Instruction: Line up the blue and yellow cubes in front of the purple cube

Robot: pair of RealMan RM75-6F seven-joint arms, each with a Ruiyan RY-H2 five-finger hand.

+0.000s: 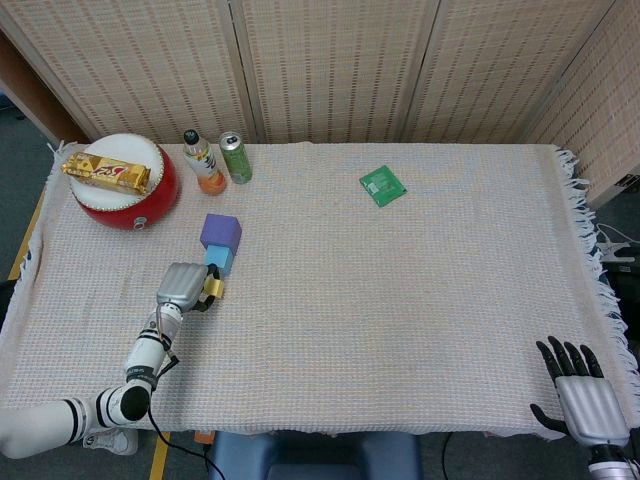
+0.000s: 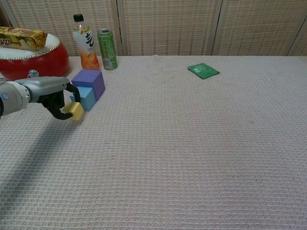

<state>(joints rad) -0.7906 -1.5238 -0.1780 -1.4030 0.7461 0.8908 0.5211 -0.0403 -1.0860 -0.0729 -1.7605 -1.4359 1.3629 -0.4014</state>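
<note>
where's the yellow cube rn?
The yellow cube is pinched in the left robot hand on the table's left side, just in front of the blue cube, which sits against the purple cube.

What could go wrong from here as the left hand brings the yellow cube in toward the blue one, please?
The left hand pinches the yellow cube at its fingers, right beside the blue cube. Lowering it could nudge the blue cube away from the purple cube and spoil the line. The cube also seems held only near one edge, so it might twist or slip on release and land askew.
</note>
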